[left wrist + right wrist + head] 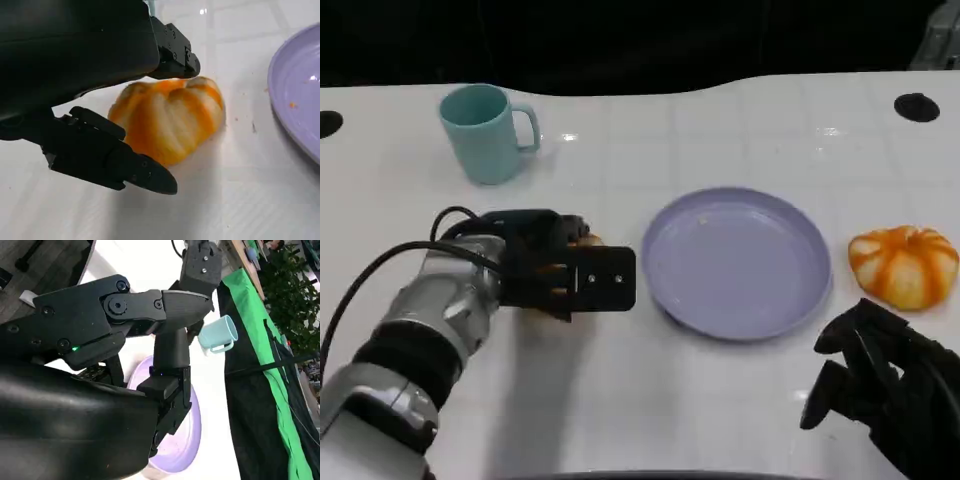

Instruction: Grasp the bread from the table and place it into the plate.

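The bread (170, 117), an orange-and-white bun, lies on the white table just left of the lavender plate (735, 262). My left hand (555, 265) covers it from above, so only a sliver of the bread (587, 240) peeks out in the head view. In the left wrist view its fingers (115, 160) are open on both sides of the bun, which still rests on the table beside the plate's rim (300, 100). My right hand (880, 390) hovers low at the front right, fingers loosely bent and holding nothing.
A second orange-and-white bun (905, 265) sits right of the plate. A teal mug (485, 133) stands at the back left, also seen as the mug (217, 334) in the right wrist view. The table's dark far edge runs behind them.
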You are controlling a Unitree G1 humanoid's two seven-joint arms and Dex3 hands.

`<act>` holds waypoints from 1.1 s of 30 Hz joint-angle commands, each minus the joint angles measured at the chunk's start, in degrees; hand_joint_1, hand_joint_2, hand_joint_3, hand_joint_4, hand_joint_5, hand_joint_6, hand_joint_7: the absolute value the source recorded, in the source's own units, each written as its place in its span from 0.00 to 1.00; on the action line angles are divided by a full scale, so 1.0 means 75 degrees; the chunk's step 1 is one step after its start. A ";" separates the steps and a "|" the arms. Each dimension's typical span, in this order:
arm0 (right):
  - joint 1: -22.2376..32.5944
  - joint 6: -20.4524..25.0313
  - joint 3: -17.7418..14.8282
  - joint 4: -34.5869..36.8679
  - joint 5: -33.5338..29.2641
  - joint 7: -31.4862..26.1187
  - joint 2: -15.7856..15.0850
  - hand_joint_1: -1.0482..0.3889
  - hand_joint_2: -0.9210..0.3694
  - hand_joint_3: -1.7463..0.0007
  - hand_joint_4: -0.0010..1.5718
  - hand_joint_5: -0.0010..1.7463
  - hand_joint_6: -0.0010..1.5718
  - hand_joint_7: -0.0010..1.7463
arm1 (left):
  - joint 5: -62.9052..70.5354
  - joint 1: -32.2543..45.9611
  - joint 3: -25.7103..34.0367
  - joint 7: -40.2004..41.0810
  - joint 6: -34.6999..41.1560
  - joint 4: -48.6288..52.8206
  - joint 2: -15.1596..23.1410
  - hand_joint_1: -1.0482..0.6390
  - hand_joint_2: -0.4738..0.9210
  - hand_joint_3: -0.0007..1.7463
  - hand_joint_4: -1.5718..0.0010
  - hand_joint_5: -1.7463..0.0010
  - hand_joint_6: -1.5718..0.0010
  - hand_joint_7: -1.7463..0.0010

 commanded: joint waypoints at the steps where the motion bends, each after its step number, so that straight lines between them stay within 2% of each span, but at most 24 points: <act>1: 0.0063 0.0032 -0.0124 -0.0098 0.0129 0.0045 -0.0107 0.41 0.00 0.80 0.41 1.00 0.32 0.91 | -0.0031 -0.0216 -0.0107 0.0492 -0.0069 0.0517 -0.0108 0.35 0.94 0.00 0.94 0.94 0.86 1.00; 6: 0.0079 0.0040 -0.0149 -0.0099 0.0163 0.0071 -0.0131 0.40 0.00 0.80 0.40 1.00 0.32 0.91 | 0.0135 -0.0335 -0.0370 0.1178 -0.0298 0.1285 -0.0276 0.36 0.95 0.00 0.91 0.95 0.85 1.00; 11: 0.0109 0.0010 -0.0156 -0.0111 0.0175 0.0080 -0.0125 0.40 0.00 0.80 0.40 1.00 0.32 0.91 | 0.0180 -0.0261 -0.0526 0.2185 -0.0515 0.1781 -0.0397 0.42 0.96 0.00 0.86 0.95 0.82 0.99; 13: 0.0126 0.0018 -0.0160 -0.0129 0.0184 0.0082 -0.0128 0.40 0.00 0.80 0.40 1.00 0.32 0.92 | 0.0152 -0.0201 -0.0524 0.2572 -0.0625 0.1901 -0.0423 0.49 0.97 0.00 0.81 0.94 0.78 0.98; 15: 0.0141 -0.0008 -0.0160 -0.0130 0.0180 0.0117 -0.0146 0.40 0.00 0.80 0.40 1.00 0.32 0.92 | 0.0065 -0.0138 -0.0447 0.2952 -0.0705 0.2030 -0.0446 0.51 0.98 0.01 0.78 0.93 0.75 0.97; 17: 0.0153 0.0010 -0.0167 -0.0154 0.0191 0.0113 -0.0147 0.40 0.00 0.80 0.40 1.00 0.32 0.92 | -0.0115 -0.0067 -0.0285 0.3305 -0.0894 0.2111 -0.0449 0.53 1.00 0.02 0.68 0.91 0.66 0.96; 20: 0.0167 0.0061 -0.0165 -0.0212 0.0182 0.0066 -0.0147 0.40 0.00 0.80 0.41 1.00 0.31 0.92 | -0.0252 -0.0036 -0.0174 0.3555 -0.1110 0.2207 -0.0442 0.52 1.00 0.08 0.52 0.84 0.54 0.94; 21: 0.0170 0.0072 -0.0163 -0.0227 0.0178 0.0056 -0.0148 0.40 0.00 0.80 0.41 1.00 0.31 0.92 | -0.0262 -0.0036 -0.0182 0.3625 -0.1161 0.2239 -0.0438 0.51 1.00 0.10 0.49 0.74 0.46 0.95; 22: 0.0174 0.0068 -0.0163 -0.0232 0.0173 0.0061 -0.0153 0.41 0.00 0.79 0.41 1.00 0.31 0.92 | -0.0224 -0.0032 -0.0223 0.3769 -0.1244 0.2261 -0.0421 0.51 1.00 0.11 0.50 0.64 0.42 0.96; 23: 0.0174 0.0070 -0.0167 -0.0233 0.0182 0.0065 -0.0150 0.40 0.00 0.79 0.40 1.00 0.31 0.92 | -0.0169 -0.0029 -0.0277 0.3926 -0.1300 0.2279 -0.0410 0.49 1.00 0.11 0.48 0.31 0.30 0.91; 24: 0.0173 0.0076 -0.0168 -0.0234 0.0189 0.0067 -0.0149 0.40 0.00 0.79 0.40 1.00 0.31 0.92 | -0.0129 -0.0025 -0.0316 0.4057 -0.1334 0.2294 -0.0405 0.48 1.00 0.14 0.48 0.16 0.33 0.72; 25: 0.0172 0.0061 -0.0169 -0.0224 0.0193 0.0083 -0.0148 0.40 0.00 0.79 0.41 1.00 0.31 0.92 | -0.0110 -0.0022 -0.0336 0.4153 -0.1355 0.2308 -0.0406 0.48 1.00 0.15 0.49 0.08 0.40 0.54; 26: 0.0171 0.0051 -0.0168 -0.0217 0.0196 0.0093 -0.0147 0.40 0.00 0.79 0.41 1.00 0.31 0.92 | -0.0109 -0.0023 -0.0346 0.4204 -0.1363 0.2323 -0.0409 0.47 1.00 0.16 0.50 0.05 0.46 0.45; 28: 0.0169 0.0028 -0.0162 -0.0205 0.0181 0.0107 -0.0158 0.40 0.00 0.79 0.41 1.00 0.31 0.92 | -0.0147 -0.0009 -0.0335 0.4387 -0.1385 0.2329 -0.0418 0.47 1.00 0.17 0.50 0.02 0.50 0.36; 30: 0.0171 0.0011 -0.0157 -0.0200 0.0166 0.0118 -0.0168 0.40 0.00 0.79 0.41 1.00 0.31 0.92 | -0.0165 -0.0005 -0.0331 0.4522 -0.1382 0.2336 -0.0426 0.48 1.00 0.17 0.50 0.00 0.55 0.21; 33: 0.0173 0.0011 -0.0155 -0.0207 0.0165 0.0121 -0.0177 0.40 0.00 0.79 0.41 1.00 0.31 0.93 | -0.0284 0.0015 -0.0224 0.4724 -0.1477 0.2319 -0.0446 0.50 1.00 0.17 0.47 0.00 0.57 0.11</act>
